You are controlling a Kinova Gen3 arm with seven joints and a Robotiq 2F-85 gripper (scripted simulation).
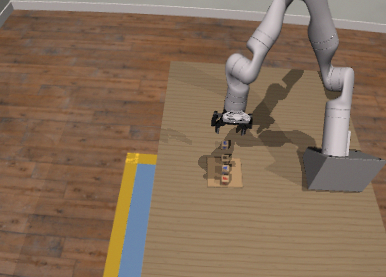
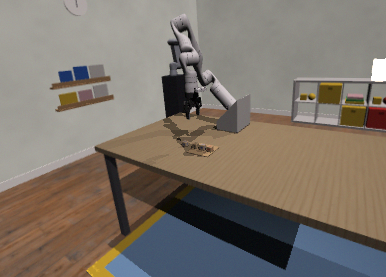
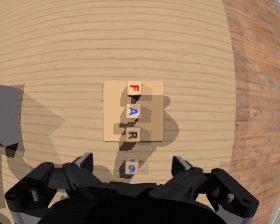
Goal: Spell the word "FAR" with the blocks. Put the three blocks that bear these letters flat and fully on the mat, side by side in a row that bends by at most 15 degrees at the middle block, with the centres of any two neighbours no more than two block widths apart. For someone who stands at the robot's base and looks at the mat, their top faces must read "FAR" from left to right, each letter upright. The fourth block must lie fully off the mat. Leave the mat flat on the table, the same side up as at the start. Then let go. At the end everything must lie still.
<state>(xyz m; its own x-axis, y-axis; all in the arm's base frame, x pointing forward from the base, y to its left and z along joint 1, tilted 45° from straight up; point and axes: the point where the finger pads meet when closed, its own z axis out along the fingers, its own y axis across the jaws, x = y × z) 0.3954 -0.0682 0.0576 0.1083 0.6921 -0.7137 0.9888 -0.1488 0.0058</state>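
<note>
The mat (image 3: pixel 151 93) holds the F block (image 3: pixel 134 88), A block (image 3: pixel 134 111) and R block (image 3: pixel 131 135) in a row. The fourth block (image 3: pixel 130 168) sits off it, near the end effector (image 1: pixel 232 125), spread wide and empty. The job looks done. The arm hangs bent above the bench (image 1: pixel 280 227); next it just backs away.

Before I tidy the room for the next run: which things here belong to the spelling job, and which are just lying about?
Job: mat; blocks F, A, R; fourth block, off the mat; open gripper.

Lying about: wall clock, wall shelves, cube shelf with bins.
</note>
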